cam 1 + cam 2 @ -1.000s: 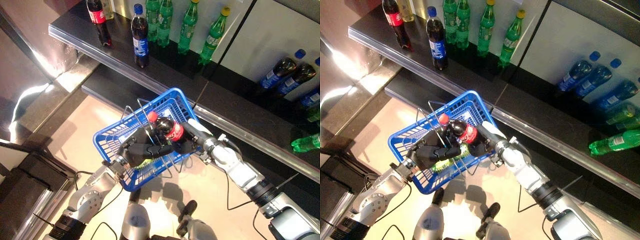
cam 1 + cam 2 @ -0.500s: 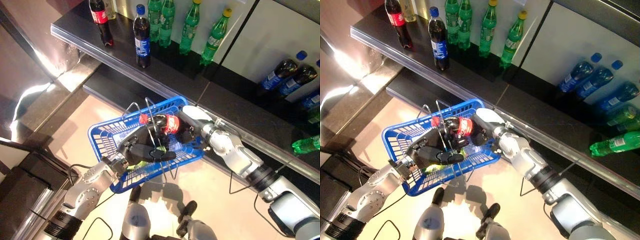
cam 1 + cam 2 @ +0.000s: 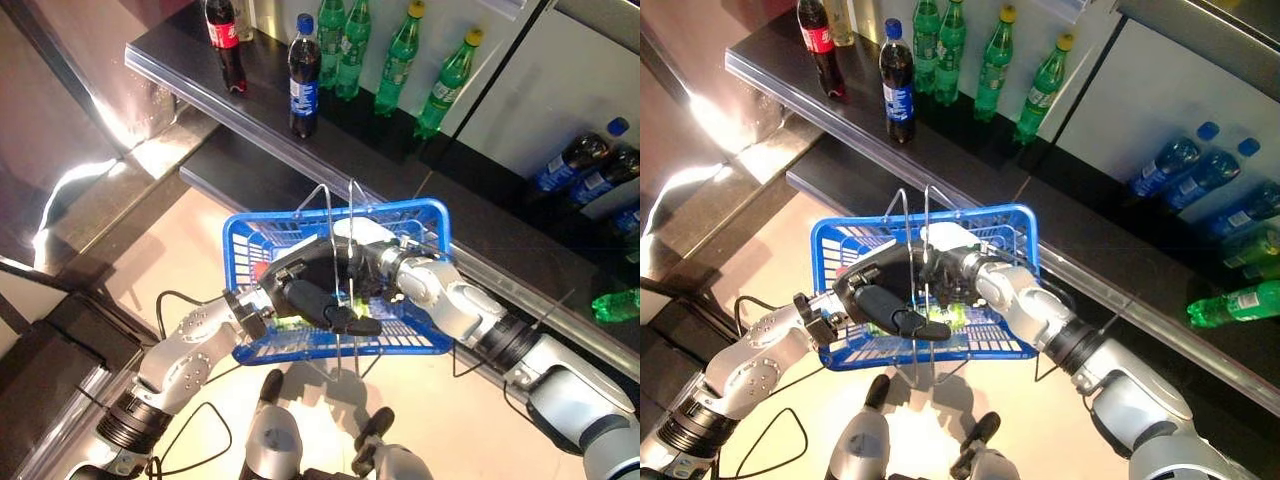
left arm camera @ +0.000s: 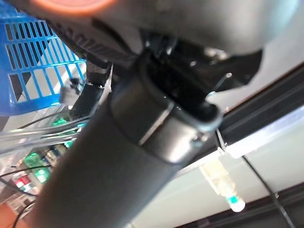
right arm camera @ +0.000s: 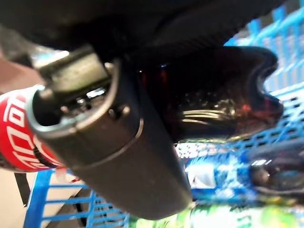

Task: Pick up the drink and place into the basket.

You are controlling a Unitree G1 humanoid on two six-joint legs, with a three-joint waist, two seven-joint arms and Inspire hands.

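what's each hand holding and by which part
Right hand: cola bottle, gripped around its body, inside the blue basket. Left hand: basket's wire handles.

You see a blue lattice-walled basket (image 3: 420,335) holding a dark cola bottle (image 5: 213,104) with a red label. Green bottles (image 3: 402,58) stand on the black shelf (image 3: 200,75).

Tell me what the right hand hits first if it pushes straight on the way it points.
Most likely the basket floor: the right hand, curled round the cola bottle, points down across the basket toward it. Depth is unclear; the green bottle below could come first.
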